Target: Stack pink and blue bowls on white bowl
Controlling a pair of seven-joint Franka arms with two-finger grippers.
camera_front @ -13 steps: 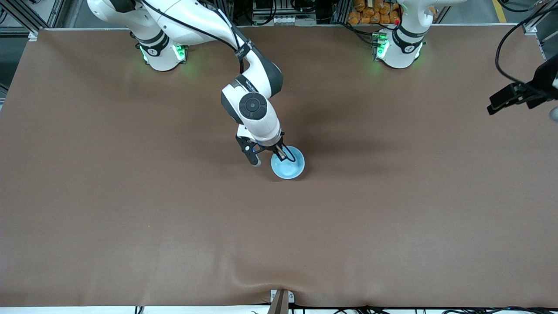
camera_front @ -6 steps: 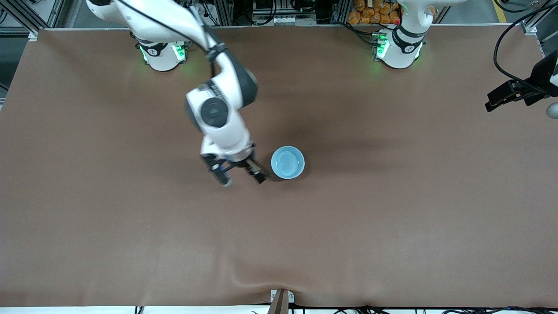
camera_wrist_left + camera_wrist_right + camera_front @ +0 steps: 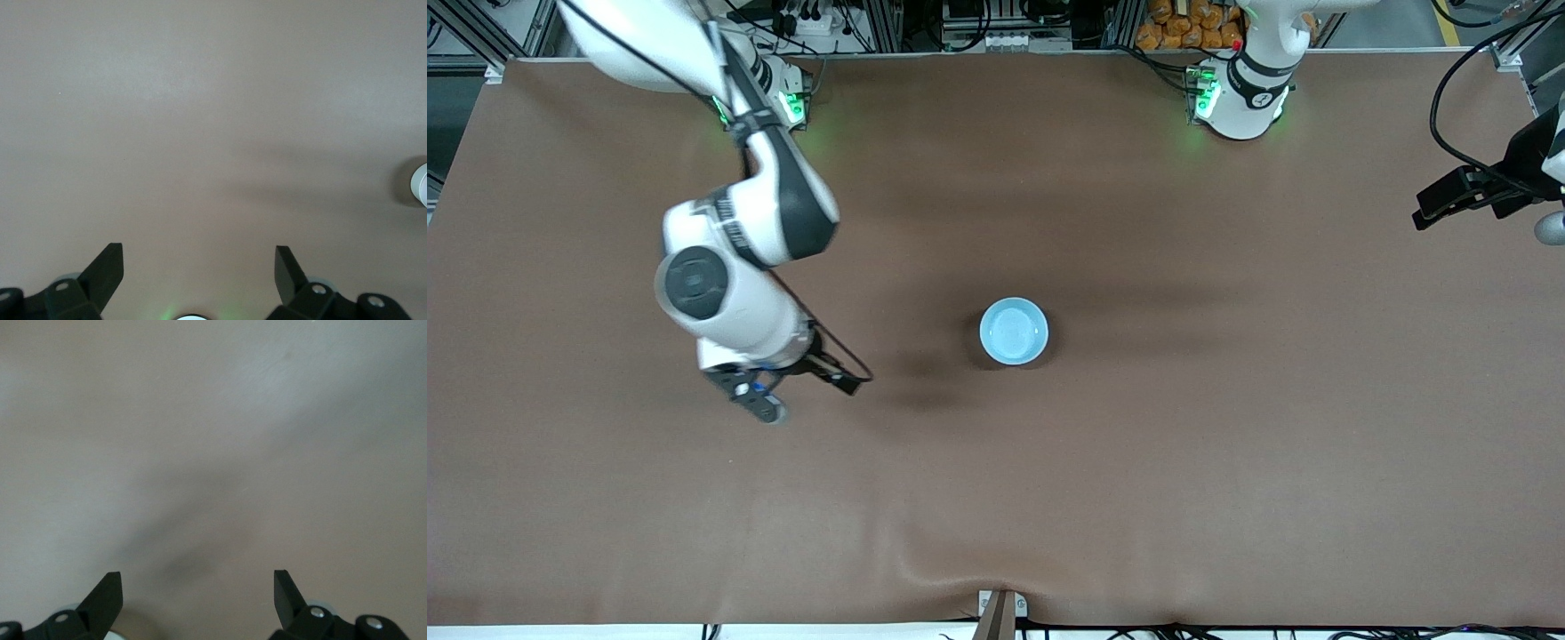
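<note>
The right gripper (image 3: 796, 396) hangs with jaws spread and empty over bare table (image 3: 1227, 462) toward the right arm's end. The left gripper (image 3: 199, 263) waits, released. The blue bowl (image 3: 1014, 332) sits mid-table, topmost; pink and white bowls are not visible. Risk: a nudge could topple any stack beneath.

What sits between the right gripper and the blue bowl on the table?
Nothing visible. Only bare brown table lies between the right gripper, fingers open, empty, over the table toward the right arm's end, and the blue bowl mid-table. The left gripper waits open at the left arm's end.
</note>
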